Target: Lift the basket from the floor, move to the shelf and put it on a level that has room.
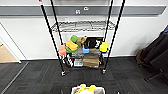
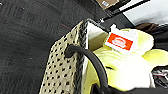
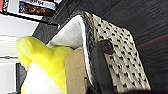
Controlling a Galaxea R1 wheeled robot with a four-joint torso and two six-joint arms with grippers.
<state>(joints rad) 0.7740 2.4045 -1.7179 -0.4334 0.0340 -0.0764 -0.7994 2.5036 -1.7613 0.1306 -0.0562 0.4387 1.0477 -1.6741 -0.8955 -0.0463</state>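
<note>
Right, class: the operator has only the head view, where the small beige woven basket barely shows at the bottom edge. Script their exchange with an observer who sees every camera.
Operator: What fills the beige woven basket?
Observer: Left wrist view: a yellow plush toy bearing a red-and-white card tag.
Operator: Anything else inside?
Observer: Right wrist view: a brown cardboard piece between the plush and the basket's wall.

floor (image 1: 37, 75): dark carpet | shelf (image 1: 82, 26) stands on it | lower tiers: colourful blocks (image 1: 72, 45)
</note>
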